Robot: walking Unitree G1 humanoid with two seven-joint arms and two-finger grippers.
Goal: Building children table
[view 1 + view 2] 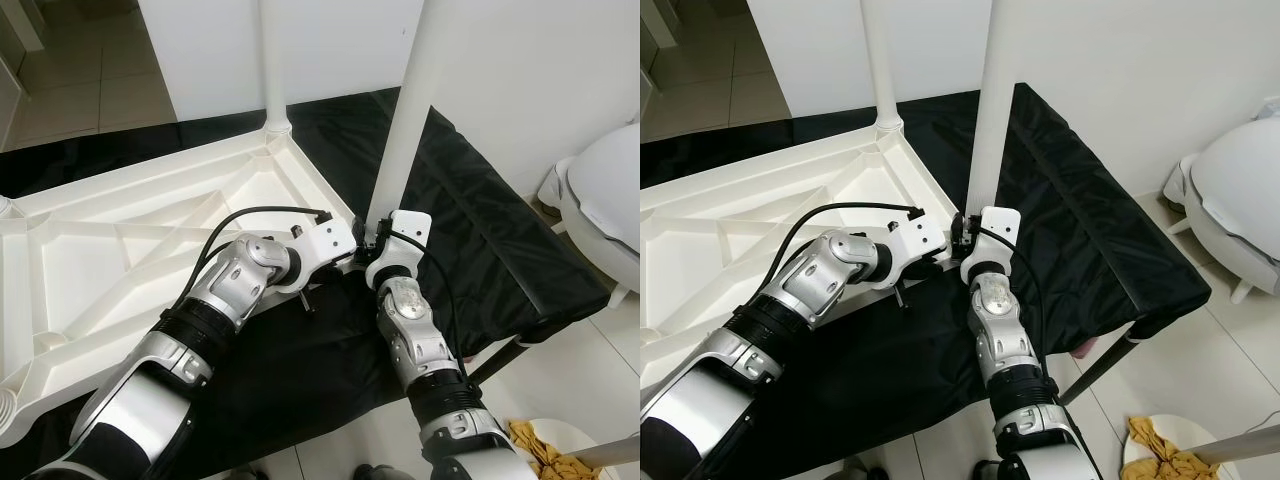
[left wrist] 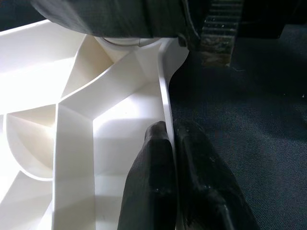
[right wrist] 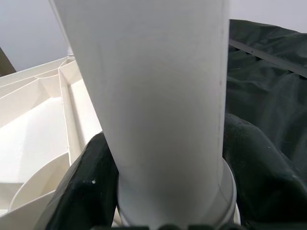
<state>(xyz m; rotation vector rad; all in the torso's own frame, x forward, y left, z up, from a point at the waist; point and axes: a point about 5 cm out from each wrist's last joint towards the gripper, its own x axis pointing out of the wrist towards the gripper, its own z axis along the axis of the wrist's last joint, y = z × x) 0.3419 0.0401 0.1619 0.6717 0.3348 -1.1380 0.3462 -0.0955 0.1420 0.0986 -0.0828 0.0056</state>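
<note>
A white plastic table top (image 1: 120,250) lies upside down on a black cloth, its ribbed underside up. One white leg (image 1: 272,60) stands in the far corner socket. A second white leg (image 1: 405,110) stands upright at the near right corner. My right gripper (image 3: 163,191) is shut on this leg near its base, one black finger (image 3: 86,187) on each side. My left gripper (image 2: 172,158) is shut on the table top's thin side rim (image 2: 165,96) just beside that corner, the rim pinched between both fingers.
The black cloth (image 1: 500,240) covers a low platform whose edge drops to tiled floor at the right. A white round appliance (image 1: 610,200) stands at the far right. A yellow rag (image 1: 540,450) lies in a white bowl near my right elbow. White wall behind.
</note>
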